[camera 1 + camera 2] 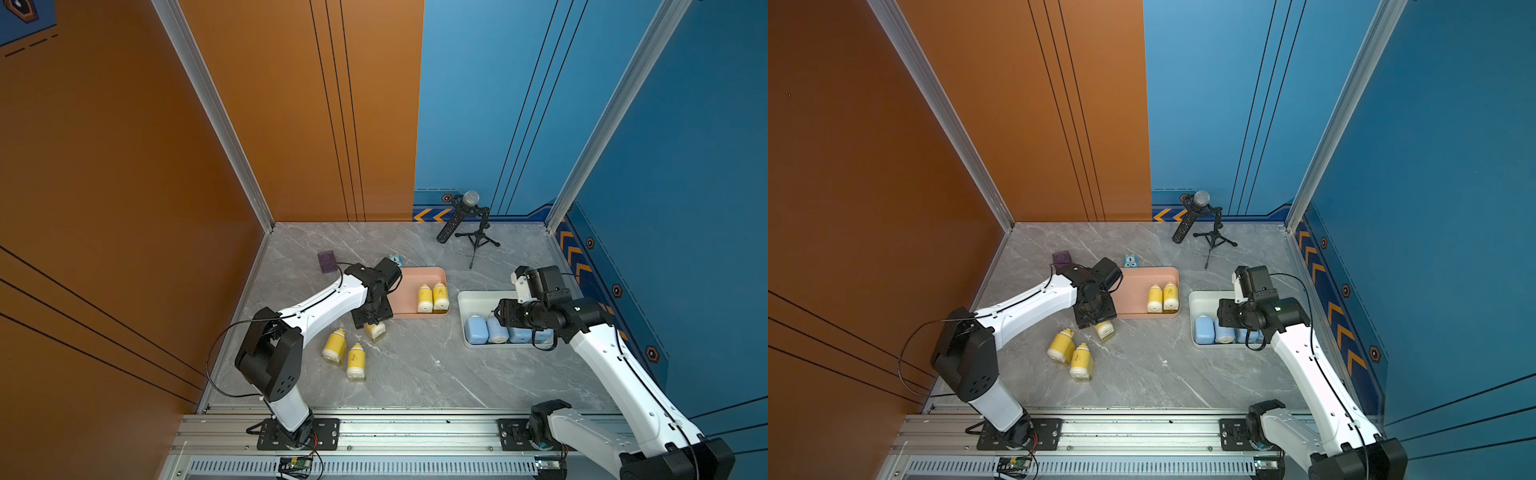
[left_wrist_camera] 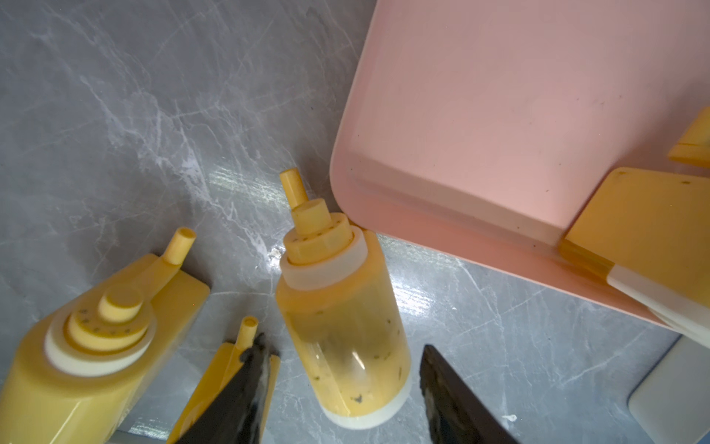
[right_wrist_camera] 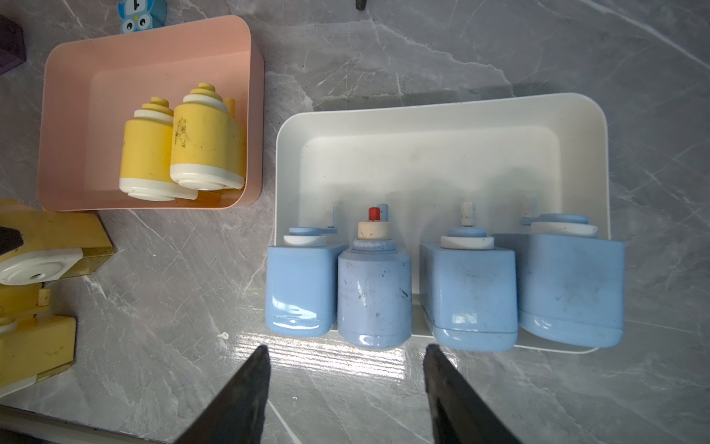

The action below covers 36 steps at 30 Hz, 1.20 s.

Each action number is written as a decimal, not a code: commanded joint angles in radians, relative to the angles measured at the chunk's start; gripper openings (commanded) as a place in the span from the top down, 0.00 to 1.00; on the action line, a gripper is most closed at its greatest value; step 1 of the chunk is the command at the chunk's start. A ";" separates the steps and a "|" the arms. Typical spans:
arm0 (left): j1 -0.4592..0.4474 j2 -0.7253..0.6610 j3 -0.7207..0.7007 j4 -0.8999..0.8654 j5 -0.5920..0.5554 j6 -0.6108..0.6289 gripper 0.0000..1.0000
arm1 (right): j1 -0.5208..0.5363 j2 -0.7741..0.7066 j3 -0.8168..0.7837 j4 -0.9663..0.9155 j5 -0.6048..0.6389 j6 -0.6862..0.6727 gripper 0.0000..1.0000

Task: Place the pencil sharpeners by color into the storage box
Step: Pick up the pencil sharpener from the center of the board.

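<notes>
Now straddles a lying yellow pencil sharpener (image 2: pixel 338 307) with the left gripper (image 2: pixel 344 343), jaws apart with a sliver of gap each side, just beside the near left corner of the pink box (image 1: pixel 419 275) on the grey table (image 1: pixel 415 374). Leaves two more yellow sharpeners (image 1: pixel 335 344) lying near and left, one crowding a finger's outer side. Shows a yellow pair (image 1: pixel 424 298) at the pink box's right end and four light blue sharpeners (image 3: pixel 374 300) along the near wall of the white box (image 3: pixel 422 115). Hangs the right gripper (image 3: pixel 347 347) over that near side, jaws apart, empty. Beyond: purple cube (image 1: pixel 327 262), blue toy (image 1: pixel 1130 260), microphone (image 1: pixel 453 222) on its tripod.
</notes>
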 commanded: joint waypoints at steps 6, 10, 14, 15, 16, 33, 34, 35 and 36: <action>0.023 0.034 -0.050 0.023 0.022 -0.015 0.41 | -0.009 -0.028 -0.016 0.015 -0.014 -0.012 0.35; 0.025 0.045 -0.067 0.037 0.029 -0.015 0.42 | -0.010 -0.033 -0.013 0.015 -0.018 -0.011 0.35; 0.028 0.057 -0.081 0.051 0.036 -0.015 0.43 | -0.014 -0.031 -0.012 0.015 -0.022 -0.010 0.35; 0.028 0.060 -0.083 0.052 0.036 -0.012 0.44 | -0.015 -0.032 -0.010 0.014 -0.023 -0.011 0.35; 0.028 0.061 -0.083 0.052 0.036 -0.012 0.45 | -0.014 -0.032 -0.013 0.015 -0.023 -0.011 0.35; 0.006 -0.039 -0.125 0.048 0.091 -0.008 0.58 | -0.032 -0.040 -0.012 0.013 -0.023 -0.008 0.35; 0.001 -0.052 -0.126 0.047 0.094 -0.007 0.58 | -0.031 -0.041 -0.011 0.013 -0.022 -0.007 0.35; -0.002 -0.064 -0.129 0.048 0.098 -0.008 0.58 | -0.032 -0.043 -0.011 0.012 -0.022 -0.008 0.35; -0.005 -0.077 -0.130 0.048 0.101 -0.005 0.59 | -0.034 -0.043 -0.010 0.014 -0.021 -0.007 0.35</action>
